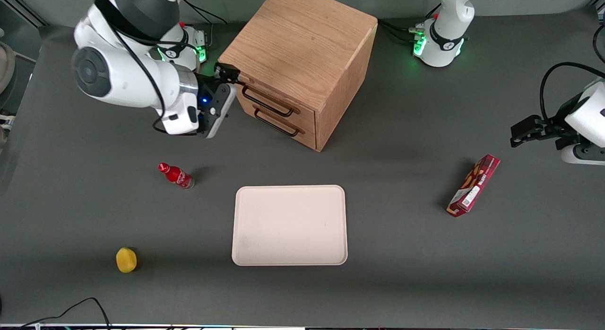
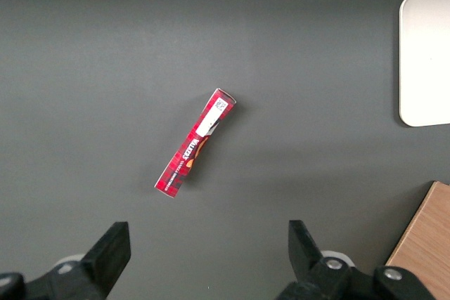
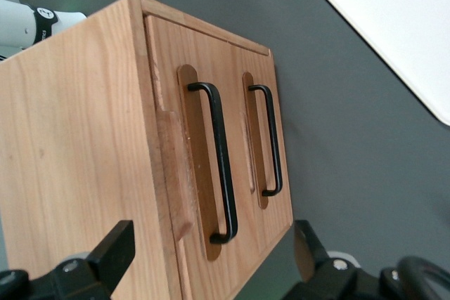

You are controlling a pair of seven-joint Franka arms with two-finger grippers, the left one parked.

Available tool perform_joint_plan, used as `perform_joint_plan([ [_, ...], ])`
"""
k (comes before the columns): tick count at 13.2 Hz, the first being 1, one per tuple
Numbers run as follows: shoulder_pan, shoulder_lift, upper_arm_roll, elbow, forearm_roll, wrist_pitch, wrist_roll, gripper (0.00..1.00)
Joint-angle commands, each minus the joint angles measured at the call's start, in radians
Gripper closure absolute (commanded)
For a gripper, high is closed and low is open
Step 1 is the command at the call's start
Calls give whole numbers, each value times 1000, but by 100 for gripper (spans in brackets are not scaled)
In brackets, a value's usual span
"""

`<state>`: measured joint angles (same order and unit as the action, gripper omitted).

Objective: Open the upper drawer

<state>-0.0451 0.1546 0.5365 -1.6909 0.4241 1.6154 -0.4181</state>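
The light oak cabinet (image 1: 302, 41) stands toward the back of the table, with two drawers in its front. The upper drawer (image 1: 259, 94) (image 3: 165, 96) is closed, flush with the cabinet front. Its long black bar handle (image 1: 267, 104) (image 3: 221, 166) lies just under the cabinet's top edge. The bottom drawer's matching handle (image 1: 279, 124) (image 3: 271, 138) sits below it. My gripper (image 1: 230, 82) (image 3: 211, 261) is open, close in front of the upper drawer at the handle's end nearest the working arm. Its fingers (image 3: 112, 251) stand wide apart, touching nothing, and the handle's end shows between them.
A beige tray (image 1: 289, 225) (image 3: 394, 26) lies nearer the front camera than the cabinet. A red bottle (image 1: 176, 175) and a yellow object (image 1: 126, 260) sit toward the working arm's end. A red snack box (image 1: 473, 185) (image 2: 195, 142) lies toward the parked arm's end.
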Motion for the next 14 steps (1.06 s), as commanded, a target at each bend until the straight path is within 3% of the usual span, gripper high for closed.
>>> perform_joint_plan([
  [1, -6, -27, 32, -105, 30, 105, -25, 0],
  [3, -6, -26, 54, -166, 28, 187, -28, 0],
  [14, 5, 19, 56, -228, 12, 291, -37, 0],
])
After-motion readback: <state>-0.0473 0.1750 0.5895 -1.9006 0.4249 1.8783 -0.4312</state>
